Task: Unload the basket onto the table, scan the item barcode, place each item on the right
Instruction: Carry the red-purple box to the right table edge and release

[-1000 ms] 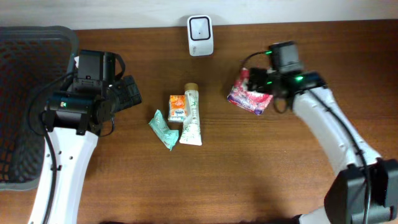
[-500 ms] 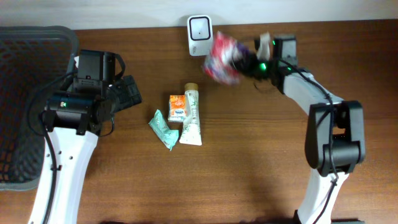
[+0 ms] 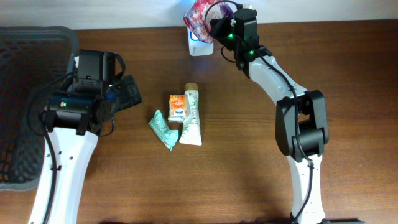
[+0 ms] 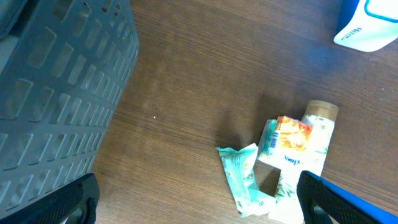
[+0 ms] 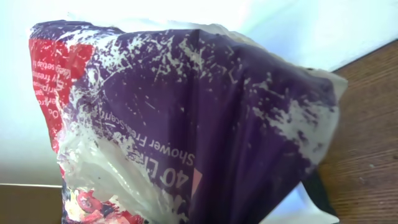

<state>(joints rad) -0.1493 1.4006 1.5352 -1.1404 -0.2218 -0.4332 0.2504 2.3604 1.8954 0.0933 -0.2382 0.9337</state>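
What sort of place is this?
Probably a mock shop checkout on a wooden table: a white barcode scanner at the back edge with a purple packet held over it, a mesh basket on the left, a tube and orange box mid-table.

Pouch (image 5: 186, 124) purple-red, white-speckled; scanner (image 3: 202, 48) white.

The overhead camera looks straight down from high above the surface (image 3: 249, 155), taking in the basket (image 3: 25, 62) at 9 o'clock and the scanner (image 3: 200, 48) at 12. The left wrist camera looks down at a slant from nearer, sharing the basket wall at 9, the packets (image 4: 280, 162) at 4 and the scanner's corner at 1. The right wrist camera sits very near the pouch (image 5: 186, 124), which fills its frame; surface shows only at 3 to 4 and at 8.
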